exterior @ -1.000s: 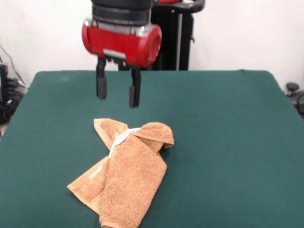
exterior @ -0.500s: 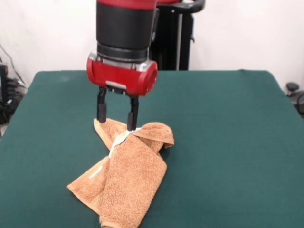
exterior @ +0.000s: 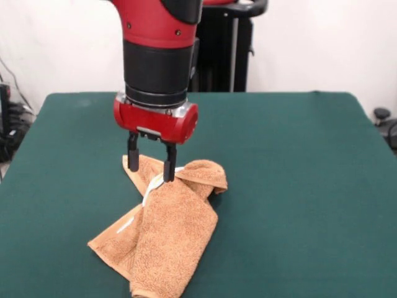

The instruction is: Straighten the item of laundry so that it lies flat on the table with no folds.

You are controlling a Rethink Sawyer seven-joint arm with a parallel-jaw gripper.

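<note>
The orange-tan terry towel [exterior: 164, 226] lies folded and rumpled on the dark green table [exterior: 291, 180], left of centre and near the front edge. A white tag [exterior: 156, 182] shows along its upper fold. My gripper [exterior: 150, 166] hangs straight down from the red and black arm and is open. Its two fingers straddle the towel's far corner, with the tips still well above the cloth on either side of that corner. The towel's lowest edge is cut off by the picture's bottom.
The robot's black pedestal [exterior: 224, 46] stands behind the table's far edge. A black object [exterior: 384, 121] sits off the table's right side and dark cables [exterior: 9, 124] off its left side.
The gripper has come down from higher above the table to hover over the towel's far corner. The fingers stay apart. The towel has not moved.
</note>
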